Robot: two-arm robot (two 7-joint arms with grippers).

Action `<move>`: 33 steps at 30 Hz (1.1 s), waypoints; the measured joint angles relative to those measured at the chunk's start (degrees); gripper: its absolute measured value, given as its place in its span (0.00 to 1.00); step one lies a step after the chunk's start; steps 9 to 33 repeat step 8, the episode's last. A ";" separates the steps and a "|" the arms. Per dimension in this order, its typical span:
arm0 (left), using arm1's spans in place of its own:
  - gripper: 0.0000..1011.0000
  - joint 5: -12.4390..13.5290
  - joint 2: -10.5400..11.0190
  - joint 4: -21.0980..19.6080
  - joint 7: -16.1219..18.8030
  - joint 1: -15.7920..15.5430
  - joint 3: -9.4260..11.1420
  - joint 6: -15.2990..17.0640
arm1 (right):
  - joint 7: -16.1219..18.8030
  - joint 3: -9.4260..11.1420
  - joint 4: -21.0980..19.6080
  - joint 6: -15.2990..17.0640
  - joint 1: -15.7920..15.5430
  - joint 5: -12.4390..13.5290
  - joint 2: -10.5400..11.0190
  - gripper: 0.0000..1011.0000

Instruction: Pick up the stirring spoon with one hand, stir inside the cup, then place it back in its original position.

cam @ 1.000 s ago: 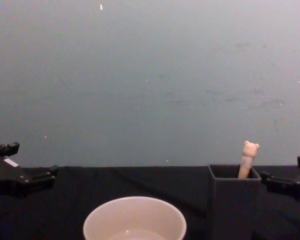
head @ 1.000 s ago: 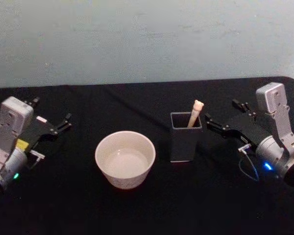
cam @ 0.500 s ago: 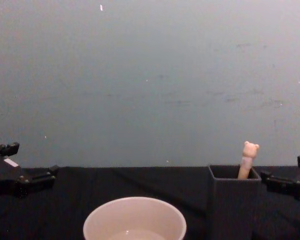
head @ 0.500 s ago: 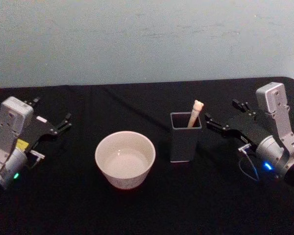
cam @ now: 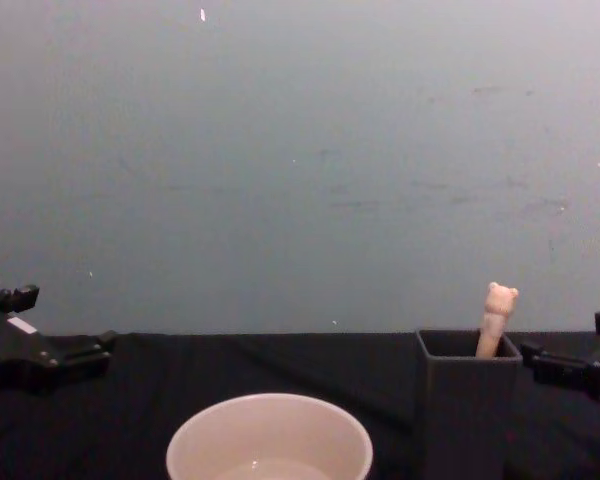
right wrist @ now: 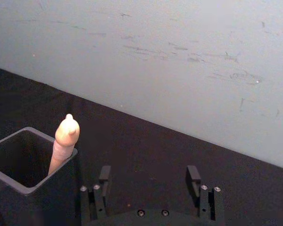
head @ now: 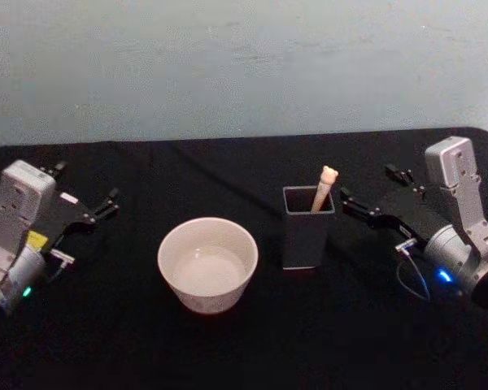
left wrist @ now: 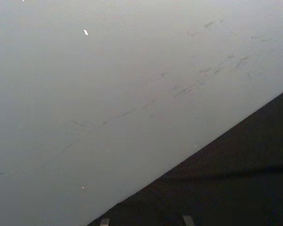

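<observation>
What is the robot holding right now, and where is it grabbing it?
Nothing. Both the left gripper and right gripper are open and empty; the stirring spoon stands untouched in the dark holder.

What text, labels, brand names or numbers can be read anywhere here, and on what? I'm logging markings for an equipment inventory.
No readable text anywhere.
Yellow sticker and white tag on the left arm, behind the left tool: too small and blurred to read.
Cup, dark holder, stirring spoon, right tool: no markings visible.
</observation>
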 joint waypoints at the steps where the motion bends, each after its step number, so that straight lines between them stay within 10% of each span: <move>1: 0.99 0.00 0.00 0.00 0.00 0.00 0.00 0.00 | 0.00 0.00 0.00 0.00 0.00 0.00 0.00 0.99; 33: 0.99 0.00 0.00 0.00 0.00 0.00 0.00 0.00 | 0.00 0.00 0.00 0.00 0.00 0.00 0.00 0.99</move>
